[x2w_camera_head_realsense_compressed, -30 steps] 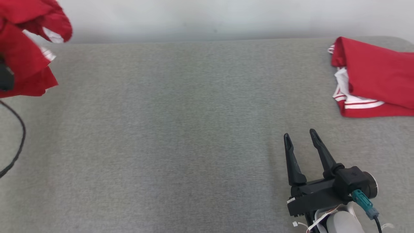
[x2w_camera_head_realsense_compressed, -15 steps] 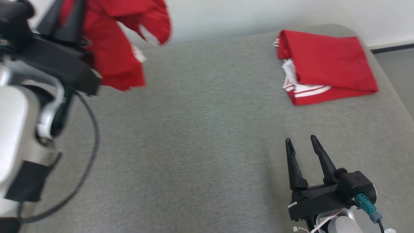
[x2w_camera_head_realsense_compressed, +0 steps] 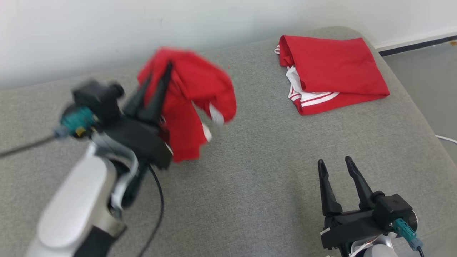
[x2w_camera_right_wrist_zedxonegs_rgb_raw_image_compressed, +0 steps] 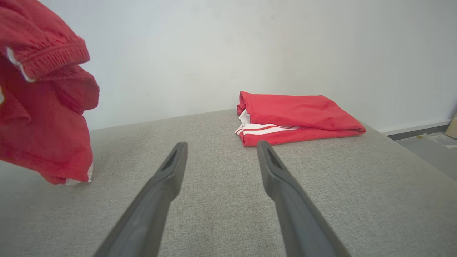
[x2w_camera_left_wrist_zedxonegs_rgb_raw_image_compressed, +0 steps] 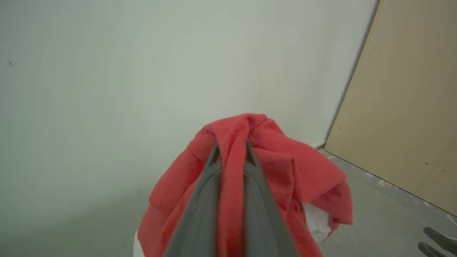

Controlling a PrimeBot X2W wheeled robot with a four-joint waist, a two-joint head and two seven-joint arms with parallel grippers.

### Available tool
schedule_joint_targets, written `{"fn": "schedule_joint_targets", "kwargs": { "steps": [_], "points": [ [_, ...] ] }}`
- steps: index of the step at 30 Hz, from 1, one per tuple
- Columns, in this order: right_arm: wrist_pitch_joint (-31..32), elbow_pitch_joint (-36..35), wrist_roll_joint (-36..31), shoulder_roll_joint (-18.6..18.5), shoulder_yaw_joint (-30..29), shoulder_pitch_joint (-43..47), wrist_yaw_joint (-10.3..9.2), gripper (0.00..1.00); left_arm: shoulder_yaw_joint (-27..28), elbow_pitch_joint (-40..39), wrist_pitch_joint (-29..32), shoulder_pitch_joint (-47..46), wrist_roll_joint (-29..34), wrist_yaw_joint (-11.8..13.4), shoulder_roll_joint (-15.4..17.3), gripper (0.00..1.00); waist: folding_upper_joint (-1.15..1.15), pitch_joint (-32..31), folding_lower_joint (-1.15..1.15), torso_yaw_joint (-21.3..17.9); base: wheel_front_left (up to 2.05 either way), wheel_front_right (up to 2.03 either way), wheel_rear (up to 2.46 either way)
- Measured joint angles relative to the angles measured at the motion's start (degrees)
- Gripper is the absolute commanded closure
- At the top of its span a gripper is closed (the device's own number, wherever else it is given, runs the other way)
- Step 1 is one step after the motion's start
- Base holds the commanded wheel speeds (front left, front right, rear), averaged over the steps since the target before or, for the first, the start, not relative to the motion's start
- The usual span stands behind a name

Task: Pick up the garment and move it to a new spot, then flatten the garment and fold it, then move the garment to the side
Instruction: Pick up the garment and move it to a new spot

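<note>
A crumpled red garment (x2w_camera_head_realsense_compressed: pixel 192 103) with white trim hangs in the air above the grey padded surface (x2w_camera_head_realsense_compressed: pixel 250 178), blurred by motion. My left gripper (x2w_camera_head_realsense_compressed: pixel 159 76) is shut on it, and red cloth bunches over and between the fingers in the left wrist view (x2w_camera_left_wrist_zedxonegs_rgb_raw_image_compressed: pixel 232 157). From the right wrist view the garment (x2w_camera_right_wrist_zedxonegs_rgb_raw_image_compressed: pixel 43 107) dangles at the left, its lower edge near the surface. My right gripper (x2w_camera_head_realsense_compressed: pixel 334 163) stands open low over the surface at the lower right, nothing between its fingers (x2w_camera_right_wrist_zedxonegs_rgb_raw_image_compressed: pixel 171 171).
A second red garment (x2w_camera_head_realsense_compressed: pixel 332 76), folded and showing white stripes, lies at the far right of the surface (x2w_camera_right_wrist_zedxonegs_rgb_raw_image_compressed: pixel 292 117). A white wall runs behind. Grey floor (x2w_camera_head_realsense_compressed: pixel 425 82) and a white cable (x2w_camera_head_realsense_compressed: pixel 446 138) lie beyond the surface's right edge. A tan panel (x2w_camera_left_wrist_zedxonegs_rgb_raw_image_compressed: pixel 410 107) stands in the left wrist view.
The head camera has swung, shifting the whole picture. My left arm has carried the hanging garment from the far left towards the middle of the surface. The right gripper stays open but has shifted rightward over the surface.
</note>
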Motion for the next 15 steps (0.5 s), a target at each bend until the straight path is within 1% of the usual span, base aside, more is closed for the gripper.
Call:
{"fn": "schedule_joint_targets", "kwargs": {
  "steps": [4,6,7,13,14,15],
  "points": [
    [0.0,0.6,-0.1,0.0,-0.1,0.2,0.0,0.0,-1.7,3.4,-2.0,5.1,-0.8,0.0,-2.2,1.0,0.0,-0.1,0.01,0.7,0.0,0.0,0.0],
    [0.0,0.8,-0.3,0.0,0.0,0.2,0.0,0.0,-2.1,5.7,-3.1,7.5,-2.5,-0.2,-3.6,1.0,0.0,-0.1,0.0,1.1,0.0,0.0,0.0],
    [0.0,1.2,-0.3,0.0,0.2,0.2,0.0,0.0,-3.3,9.1,-3.6,9.1,-2.2,-0.6,-3.9,1.0,0.0,-0.1,0.0,1.5,0.0,0.0,0.0],
    [0.0,1.8,-0.3,0.0,0.6,0.0,0.0,0.0,-5.2,17.4,-5.6,11.2,-2.4,-2.1,-5.5,1.0,0.0,-0.2,0.01,2.3,0.0,0.0,0.0],
    [0.0,1.8,-0.3,0.0,0.7,0.0,0.0,0.0,-5.5,18.4,-5.8,11.3,-2.4,-2.4,-5.9,0.84,0.0,-0.2,0.01,2.4,0.0,0.0,0.0],
    [0.0,1.9,-0.3,0.0,0.7,0.0,0.0,0.0,-5.8,19.0,-6.4,11.3,-2.4,-2.6,-6.2,0.2,0.0,-0.3,0.01,2.5,0.0,0.0,0.0]
  ]
}}
